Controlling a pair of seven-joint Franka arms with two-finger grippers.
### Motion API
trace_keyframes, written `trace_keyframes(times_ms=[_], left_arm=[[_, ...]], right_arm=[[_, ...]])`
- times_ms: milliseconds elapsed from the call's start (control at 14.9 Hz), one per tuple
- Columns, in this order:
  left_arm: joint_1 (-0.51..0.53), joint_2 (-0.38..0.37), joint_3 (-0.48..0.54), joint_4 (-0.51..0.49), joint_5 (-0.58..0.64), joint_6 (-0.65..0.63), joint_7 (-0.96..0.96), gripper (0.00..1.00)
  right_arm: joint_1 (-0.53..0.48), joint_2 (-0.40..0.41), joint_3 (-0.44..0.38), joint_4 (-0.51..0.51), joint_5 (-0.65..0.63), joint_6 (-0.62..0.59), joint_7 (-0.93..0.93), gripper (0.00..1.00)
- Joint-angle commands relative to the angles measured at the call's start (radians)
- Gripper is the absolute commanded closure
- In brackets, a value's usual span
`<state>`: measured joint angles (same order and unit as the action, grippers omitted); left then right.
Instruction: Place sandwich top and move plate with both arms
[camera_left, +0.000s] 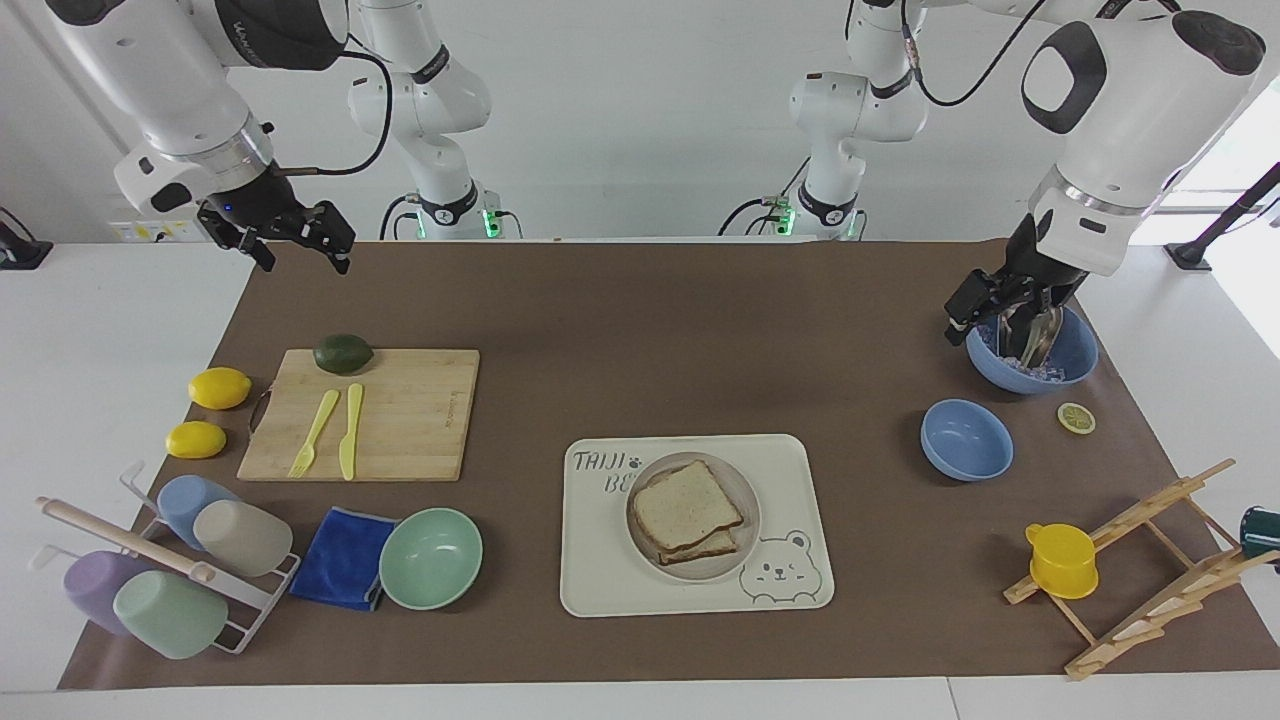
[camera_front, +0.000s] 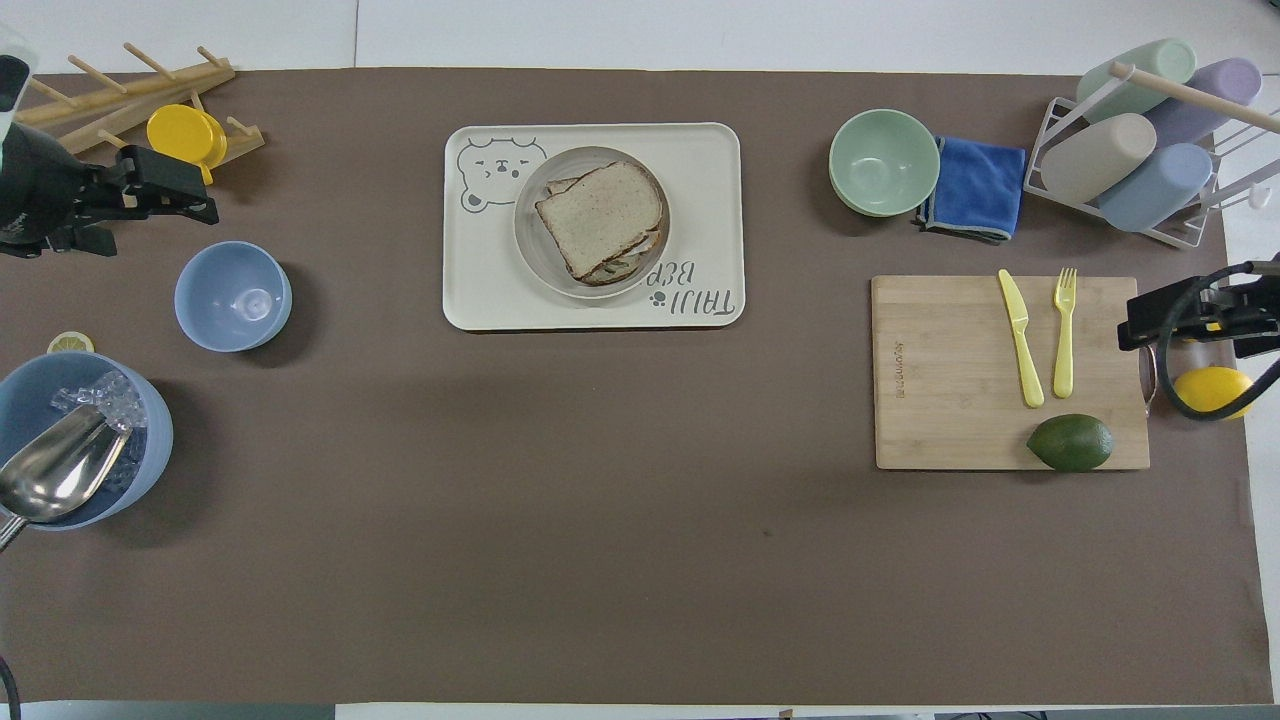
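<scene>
The sandwich top (camera_left: 688, 505) lies on the stacked sandwich on the round beige-grey plate (camera_left: 705, 572), which stands on the bear-print tray. In the overhead view the sandwich top (camera_front: 600, 215) covers most of the plate (camera_front: 535, 260). My left gripper (camera_left: 968, 315) is open and empty, raised high over the left arm's end of the table by the blue bowls; it also shows in the overhead view (camera_front: 205, 197). My right gripper (camera_left: 303, 262) is open and empty, waiting raised at the right arm's end, over the end of the cutting board in the overhead view (camera_front: 1135, 325).
The cream tray (camera_left: 600, 590) holds the plate. A mint bowl (camera_left: 430, 558), blue cloth (camera_left: 340, 558) and cup rack (camera_left: 170, 570) stand beside it. The cutting board (camera_left: 410, 415) bears a knife, fork and avocado; lemons (camera_left: 219, 388) lie beside it. Blue bowls (camera_left: 965, 440) and a wooden rack (camera_left: 1150, 570) are at the left arm's end.
</scene>
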<state>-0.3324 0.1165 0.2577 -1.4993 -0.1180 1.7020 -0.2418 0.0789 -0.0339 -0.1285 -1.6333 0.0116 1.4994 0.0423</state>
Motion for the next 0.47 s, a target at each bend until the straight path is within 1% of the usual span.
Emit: trace_keyframes(times_ms=[0, 67, 134, 269, 336, 403], left_arm=[[0.0, -0.032, -0.005, -0.021, 0.043, -0.028, 0.007, 0.0], [0.007, -0.058, -0.011, -0.021, 0.056, -0.047, 0.01, 0.0], [0.035, -0.067, -0.027, -0.021, 0.06, -0.06, 0.012, 0.0], [0.155, -0.109, -0.157, -0.025, 0.066, -0.109, 0.033, 0.0], [0.224, -0.118, -0.245, -0.025, 0.083, -0.145, 0.067, 0.0], [0.269, -0.126, -0.296, -0.027, 0.087, -0.175, 0.097, 0.0]], right_arm=[[-0.016, -0.014, 0.01, -0.016, 0.011, 0.001, -0.029, 0.0], [-0.016, -0.014, 0.01, -0.016, 0.011, 0.001, -0.029, 0.0], [-0.016, -0.014, 0.01, -0.016, 0.011, 0.001, -0.029, 0.0], [-0.016, -0.015, 0.01, -0.016, 0.011, 0.002, -0.029, 0.0], [-0.016, -0.014, 0.01, -0.016, 0.011, 0.001, -0.029, 0.0], [-0.016, -0.014, 0.01, -0.016, 0.011, 0.001, -0.029, 0.0]])
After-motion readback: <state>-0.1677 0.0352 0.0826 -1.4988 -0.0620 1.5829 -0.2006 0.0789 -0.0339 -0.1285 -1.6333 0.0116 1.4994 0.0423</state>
